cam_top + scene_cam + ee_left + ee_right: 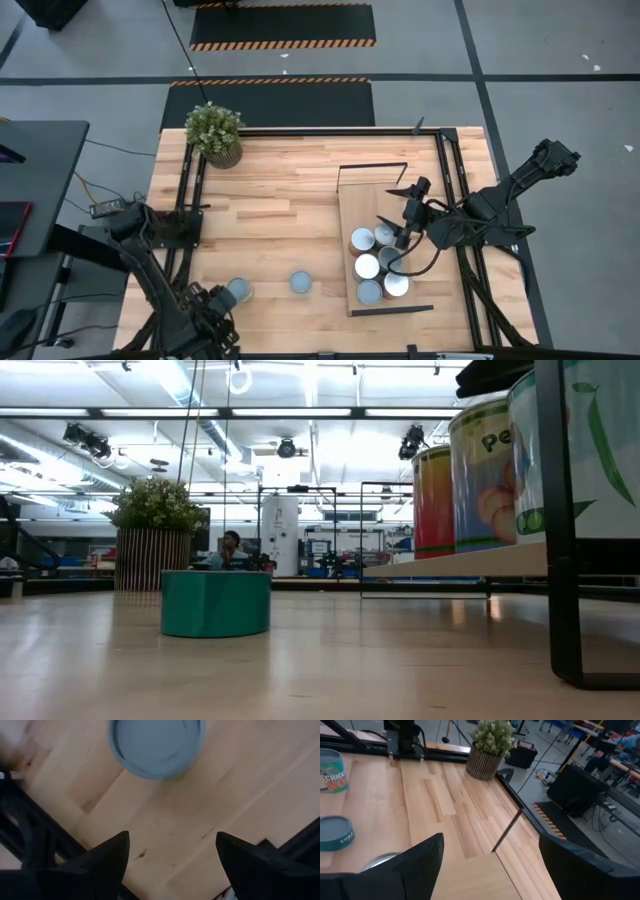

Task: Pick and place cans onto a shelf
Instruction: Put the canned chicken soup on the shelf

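The left claw [170,852] was found open above a pale blue-grey round-topped can [156,745] on the wooden table [280,190], the open right claw [402,236] over the light-wood shelf [365,190]; descent and closure were judged next.

Light-wood counter [270,200] and shelf [365,205]; cans [367,266] topped silver or pale blue-grey, one teal-sided [216,603]. Green plant [213,127] in a slatted brown pot. Orange-black hazard stripes [280,44] edge the far floor mats.

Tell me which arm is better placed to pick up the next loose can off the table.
Left. The left gripper hangs open just short of a can on the tabletop, which shows at the top of its wrist view. The right gripper is over the shelf, among cans already placed.
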Robot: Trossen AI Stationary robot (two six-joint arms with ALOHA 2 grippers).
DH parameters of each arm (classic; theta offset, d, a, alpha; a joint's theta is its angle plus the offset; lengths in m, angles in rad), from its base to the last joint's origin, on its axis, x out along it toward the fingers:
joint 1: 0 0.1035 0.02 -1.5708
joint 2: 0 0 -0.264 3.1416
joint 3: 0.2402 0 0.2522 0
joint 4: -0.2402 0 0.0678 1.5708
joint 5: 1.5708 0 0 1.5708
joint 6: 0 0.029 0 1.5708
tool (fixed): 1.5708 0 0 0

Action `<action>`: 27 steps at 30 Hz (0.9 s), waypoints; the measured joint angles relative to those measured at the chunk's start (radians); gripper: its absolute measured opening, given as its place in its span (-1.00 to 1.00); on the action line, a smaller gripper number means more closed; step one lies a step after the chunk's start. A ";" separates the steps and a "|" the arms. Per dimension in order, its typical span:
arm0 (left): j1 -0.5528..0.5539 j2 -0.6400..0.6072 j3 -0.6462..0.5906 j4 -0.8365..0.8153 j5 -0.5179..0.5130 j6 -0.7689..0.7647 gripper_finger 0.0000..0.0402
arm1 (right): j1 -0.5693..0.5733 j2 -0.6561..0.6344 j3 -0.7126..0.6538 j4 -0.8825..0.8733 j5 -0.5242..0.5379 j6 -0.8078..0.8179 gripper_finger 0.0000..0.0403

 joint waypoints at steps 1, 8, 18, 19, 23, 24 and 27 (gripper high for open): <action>-0.004 0.013 0.000 0.006 -0.001 -0.001 0.50 | 0.000 0.000 0.000 0.009 0.000 -0.012 0.66; -0.008 0.048 -0.053 0.059 -0.030 -0.002 0.50 | 0.000 0.000 0.000 0.078 -0.009 -0.075 0.66; -0.048 -0.053 -0.224 0.156 -0.033 -0.051 0.34 | 0.000 0.000 0.000 0.110 -0.053 -0.104 0.66; -0.057 -0.072 -0.237 0.164 -0.042 -0.074 0.32 | 0.000 0.000 0.000 0.113 -0.053 -0.109 0.66; -0.079 -0.120 -0.291 0.239 -0.130 -0.201 0.27 | 0.000 0.000 0.000 0.122 -0.053 -0.112 0.66; -0.075 -0.119 -0.300 0.249 -0.140 -0.228 0.27 | 0.000 0.000 0.000 0.122 -0.053 -0.112 0.66; -0.049 -0.110 -0.327 0.297 -0.121 -0.236 0.32 | 0.000 0.000 0.000 0.122 -0.070 -0.104 0.66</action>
